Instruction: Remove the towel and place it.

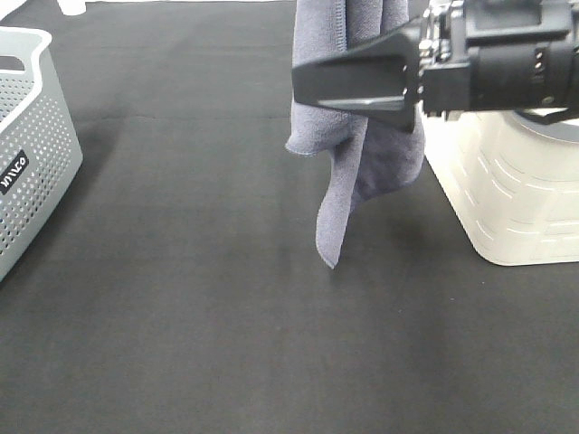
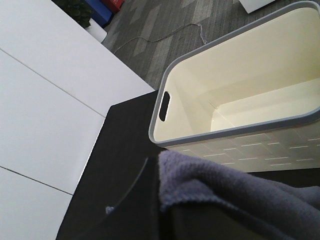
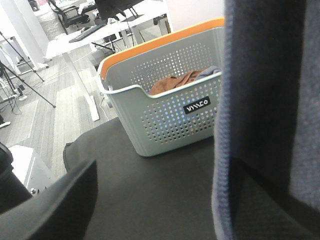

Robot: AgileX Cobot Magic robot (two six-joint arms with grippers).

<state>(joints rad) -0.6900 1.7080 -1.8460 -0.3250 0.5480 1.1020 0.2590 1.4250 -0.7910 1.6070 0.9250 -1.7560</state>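
Observation:
The grey-blue towel [image 1: 362, 172] hangs in folds from above the top edge of the exterior view, its lowest corner a little above the black table. My left gripper [image 2: 162, 200] is out of the exterior view; in its wrist view the towel [image 2: 225, 195] is bunched tight against its dark finger [image 2: 142, 200], so it is shut on the towel. My right gripper [image 1: 353, 86] reaches in from the right at the towel's height and stands open. In its wrist view one finger [image 3: 55, 205] shows far from the hanging towel [image 3: 265, 125], which hides the other finger.
A cream basket [image 1: 516, 199] stands at the right, just behind the towel, and looks empty inside [image 2: 165, 135]. A grey perforated basket [image 1: 36, 172] stands at the left edge; its orange-rimmed wall [image 3: 165, 115] holds an orange-brown cloth [image 3: 175, 82]. Black cloth covers the table [image 1: 208, 316].

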